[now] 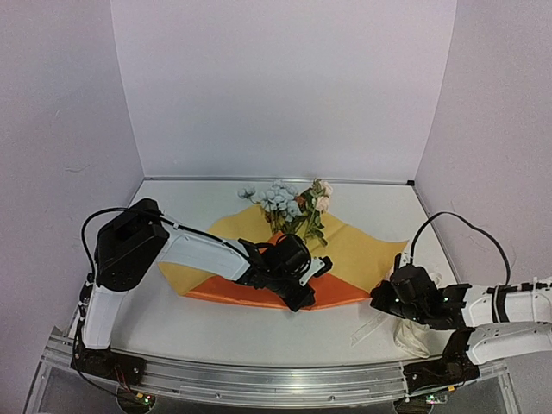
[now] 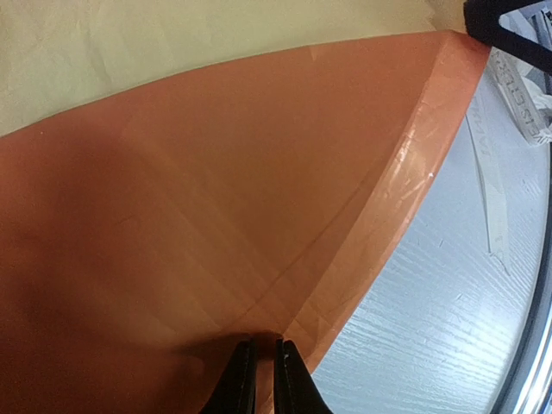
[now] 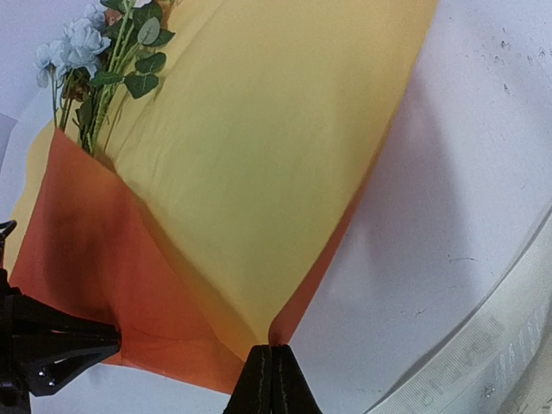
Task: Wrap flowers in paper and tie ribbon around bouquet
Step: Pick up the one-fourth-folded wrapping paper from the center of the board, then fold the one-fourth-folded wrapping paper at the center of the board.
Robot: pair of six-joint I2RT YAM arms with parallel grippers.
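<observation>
The paper (image 1: 366, 250) lies yellow face up, with an orange flap (image 1: 233, 289) folded over its front. The flowers (image 1: 289, 203) rest on its far part, blooms at the back and stems under the flap (image 3: 95, 60). My left gripper (image 1: 302, 296) sits on the middle of the flap. In its wrist view the jaws (image 2: 263, 343) stand almost together, pinching a fold of the orange paper (image 2: 216, 172). My right gripper (image 1: 378, 297) is shut on the paper's right corner (image 3: 285, 323). The cream ribbon (image 2: 493, 185) lies on the table to the right of the sheet.
Pale walls stand at the back and both sides of the white table (image 1: 216, 332). A metal rail (image 1: 259, 375) runs along the near edge. A loose heap of ribbon (image 1: 410, 336) lies under my right arm. The left arm's black wrist (image 3: 43, 345) shows beside the flap.
</observation>
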